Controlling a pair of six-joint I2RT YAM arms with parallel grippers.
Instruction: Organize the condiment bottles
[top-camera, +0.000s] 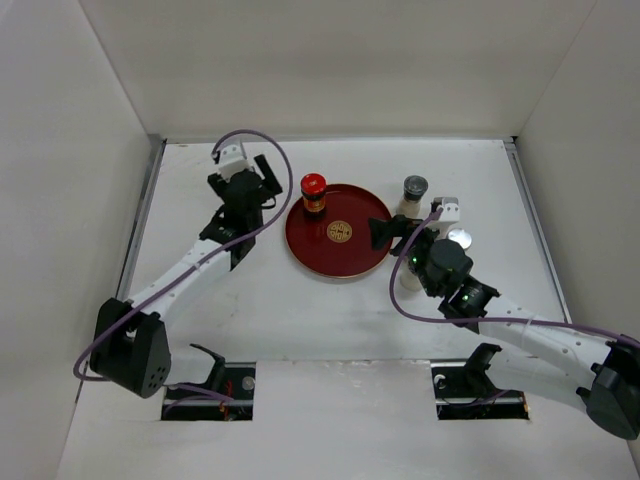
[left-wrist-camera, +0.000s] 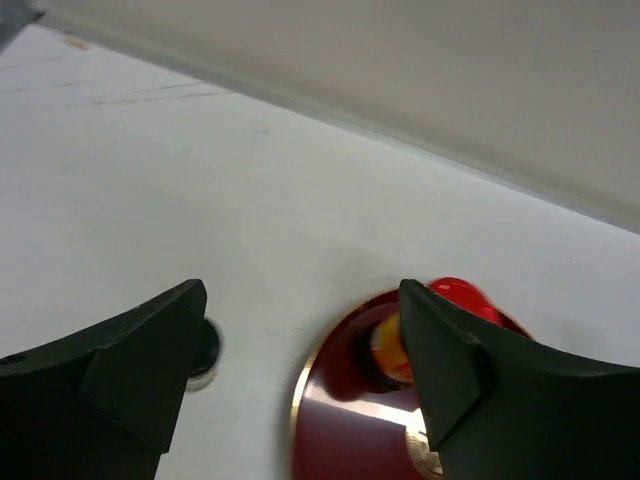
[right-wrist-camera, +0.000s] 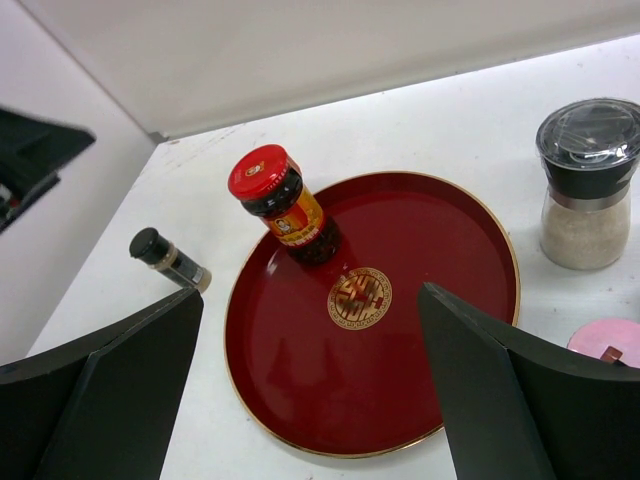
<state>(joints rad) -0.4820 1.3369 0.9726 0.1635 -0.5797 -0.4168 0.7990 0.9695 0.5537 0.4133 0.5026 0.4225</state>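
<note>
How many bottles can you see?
4: a red-capped bottle on the red dish, a black-capped bottle left of it, a grey-capped shaker right of it, a silver-topped bottle by the right arm. Another may hide under it.

The white table (top-camera: 210, 320) carries a round red dish (top-camera: 318, 258) with a gold rim, lying flat toward the far middle. Just right of the dish stands a grey-capped shaker (top-camera: 414, 194), pale below and clear of the rim. Nearer in on that side sits a silver-capped bottle (top-camera: 459, 239). Left of the dish, on bare surface, is a small black-capped bottle (right-wrist-camera: 168, 258), seemingly upright, though the slanted view leaves that unsure.
</note>
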